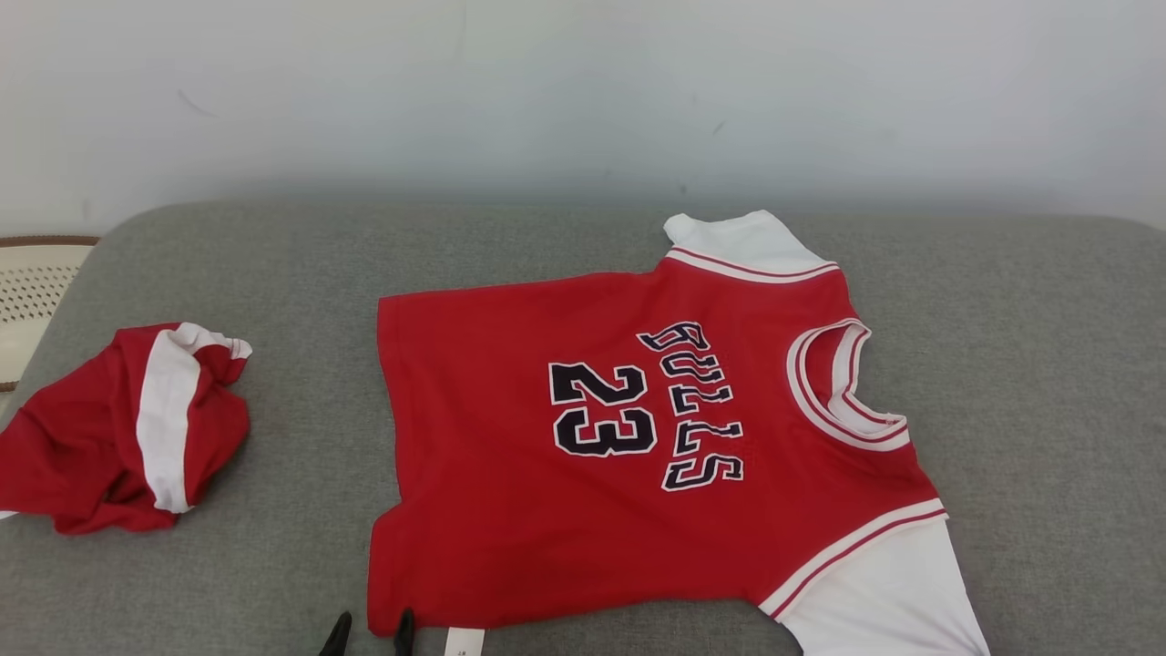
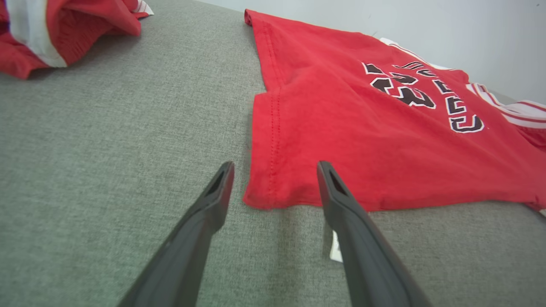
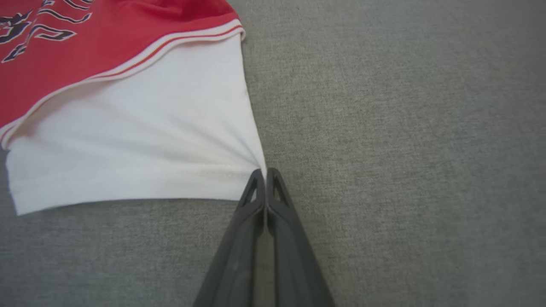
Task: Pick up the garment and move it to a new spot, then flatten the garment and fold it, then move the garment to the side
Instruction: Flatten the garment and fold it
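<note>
A red jersey (image 1: 510, 510) with "BULLS 23" in dark letters and white sleeves lies spread flat on the grey cushion (image 1: 1048, 383), its collar toward the right. My left gripper (image 1: 372, 624) is open at the near hem corner of the jersey (image 2: 341, 140). In the left wrist view the left gripper (image 2: 275, 167) has one finger on each side of that corner, just above the cloth. My right gripper (image 3: 264, 170) is shut on the corner of the near white sleeve (image 3: 149, 140), and the cloth puckers toward its tips.
A second red and white garment (image 1: 127, 428) lies crumpled at the cushion's left end. A cream perforated object (image 1: 27, 292) sits past the left edge. A pale wall (image 1: 583, 91) stands behind. A white tag (image 2: 335, 249) pokes out under the hem.
</note>
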Controlling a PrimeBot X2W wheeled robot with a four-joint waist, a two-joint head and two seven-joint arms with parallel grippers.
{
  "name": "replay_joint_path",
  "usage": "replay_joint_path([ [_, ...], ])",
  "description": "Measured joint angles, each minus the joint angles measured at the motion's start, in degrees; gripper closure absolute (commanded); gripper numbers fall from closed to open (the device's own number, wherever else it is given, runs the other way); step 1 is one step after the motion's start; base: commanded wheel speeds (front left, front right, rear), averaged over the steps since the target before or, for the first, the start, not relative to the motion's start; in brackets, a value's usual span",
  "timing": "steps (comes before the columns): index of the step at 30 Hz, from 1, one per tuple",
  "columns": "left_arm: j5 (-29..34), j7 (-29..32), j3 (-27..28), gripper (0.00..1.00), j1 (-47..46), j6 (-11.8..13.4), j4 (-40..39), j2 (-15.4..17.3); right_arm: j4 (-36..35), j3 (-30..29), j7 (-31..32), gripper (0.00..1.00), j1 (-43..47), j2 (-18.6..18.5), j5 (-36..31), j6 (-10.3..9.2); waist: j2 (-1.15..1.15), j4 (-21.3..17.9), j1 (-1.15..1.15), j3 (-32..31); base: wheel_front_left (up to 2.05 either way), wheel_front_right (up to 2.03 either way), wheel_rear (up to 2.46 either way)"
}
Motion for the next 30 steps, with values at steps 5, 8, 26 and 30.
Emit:
replay_joint_path([
  [5,-0.25,0.00,0.15,0.00,-0.99,0.12,2.03,0.00,-0.04,-0.42,0.00,1.00,-0.26,-0.45,-0.15,0.00,0.00,-0.89,0.00,0.72,0.00,0.00,0.00],
  [8,-1.52,0.00,-0.31,0.00,-1.01,-0.34,3.31,0.01,-0.19,-0.29,0.00,1.00,-0.73,-0.59,-0.14,0.00,0.00,-1.44,0.00,1.03,0.00,0.00,0.00],
  [26,-3.87,0.00,-1.77,1.00,-3.02,-2.02,7.28,0.01,-3.89,-0.92,0.00,1.00,-2.43,-0.59,-0.24,0.00,0.00,-3.21,0.00,2.25,0.00,0.00,0.00],
  [30,-3.55,0.00,-0.21,1.00,-3.04,-2.85,3.44,-0.04,-7.37,-1.25,0.00,1.00,-3.67,0.46,0.26,0.00,0.00,-2.81,0.00,1.36,0.00,0.00,0.00],
])
